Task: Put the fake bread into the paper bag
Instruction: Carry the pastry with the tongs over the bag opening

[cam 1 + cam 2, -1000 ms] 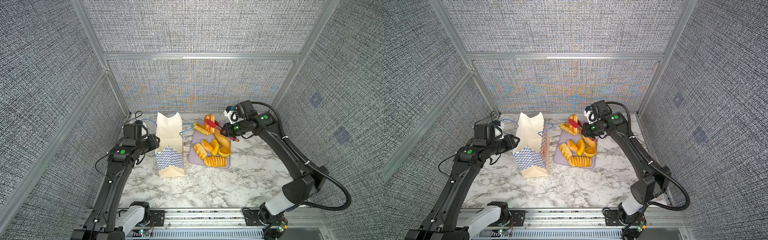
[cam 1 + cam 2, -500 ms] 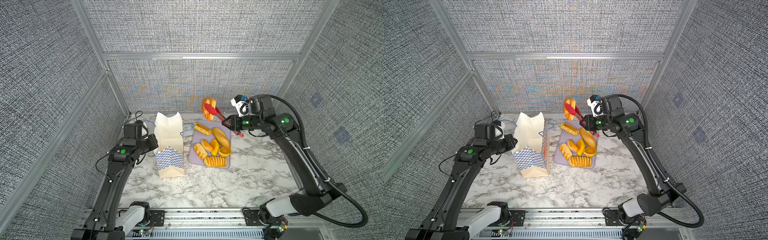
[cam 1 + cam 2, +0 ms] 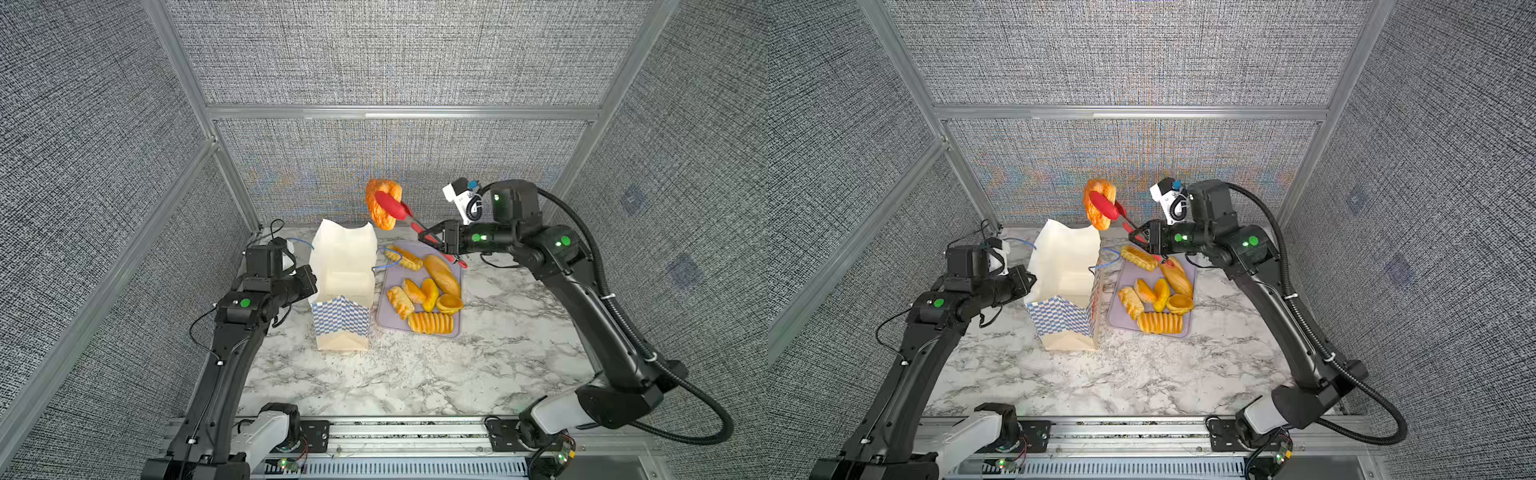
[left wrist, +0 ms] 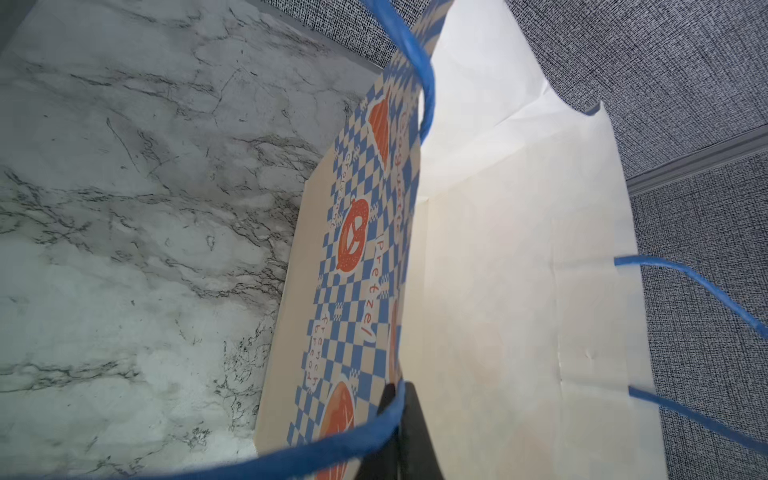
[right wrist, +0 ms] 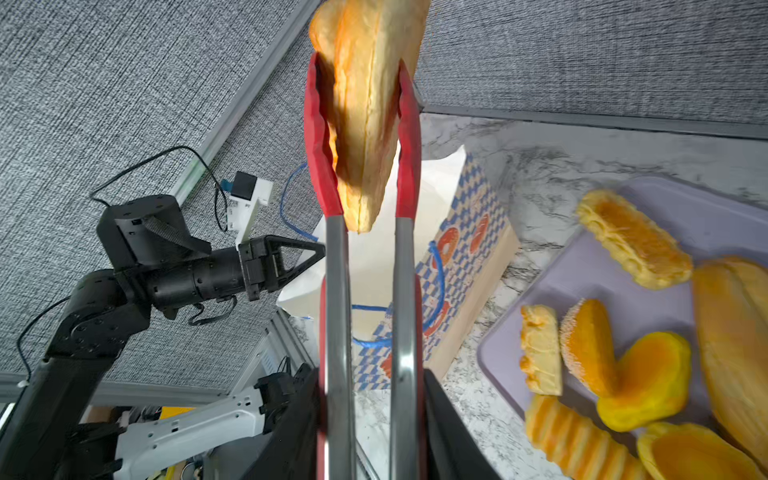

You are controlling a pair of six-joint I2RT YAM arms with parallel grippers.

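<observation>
**Right gripper [image 3: 430, 241] clamped on red tongs [image 3: 395, 206]; fake bread [image 3: 384, 224] raised near paper bag [image 3: 343, 266]**

Jaws squeeze the tongs' steel shanks. Change noted: one piece has left the lavender tray [image 5: 648, 309] and now hangs high near the bag's mouth, not yet inside. My left gripper [image 5: 318, 254] has just closed, pinching the bag's wall. Judgement: with the mouth held open, the drop comes next. Seven pieces remain on the tray. The held piece is glossy, ridged and oval. Tong tips look rubbery. The bag is thin creased paper with blue cord handles.
</observation>
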